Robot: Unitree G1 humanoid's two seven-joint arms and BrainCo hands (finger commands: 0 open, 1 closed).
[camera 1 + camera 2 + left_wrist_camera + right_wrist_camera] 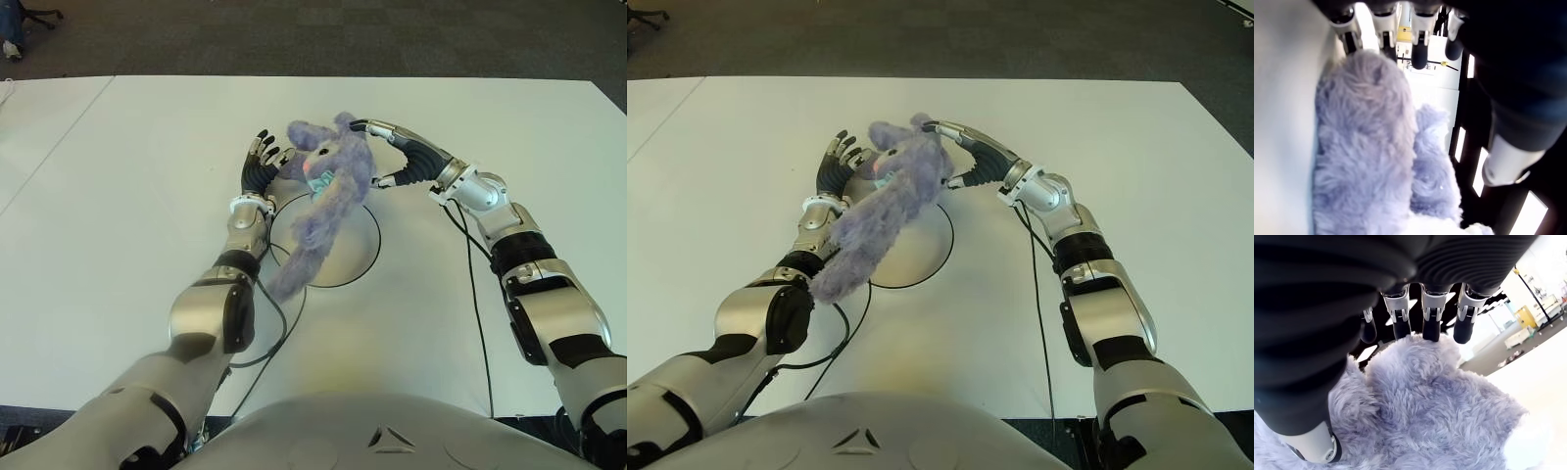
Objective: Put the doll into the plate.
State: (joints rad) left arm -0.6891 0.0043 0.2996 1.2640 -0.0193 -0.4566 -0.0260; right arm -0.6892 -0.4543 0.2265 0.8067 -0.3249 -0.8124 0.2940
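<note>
A single doll, a purple-grey plush toy, is shown raised above a single plate, a white disc with a dark rim lying on the white bench. The doll's head is held between the two hands. The right hand is arched over the head from the robot's right, its fingers curled across the fur and its thumb set against the side, so that the head is gripped. The left hand is pressed flat against the opposite side of the head with its fingers extended rather than curled; it is judged to be steadying the doll, not grasping it. The doll's long axis is seen to run from the head, at the far edge of the plate, obliquely toward the robot and its left, the lower body trailing across the plate's near-left rim. The plate lies nearer the robot than both hands; a lowering with the trailing body swung inward is judged necessary.
</note>
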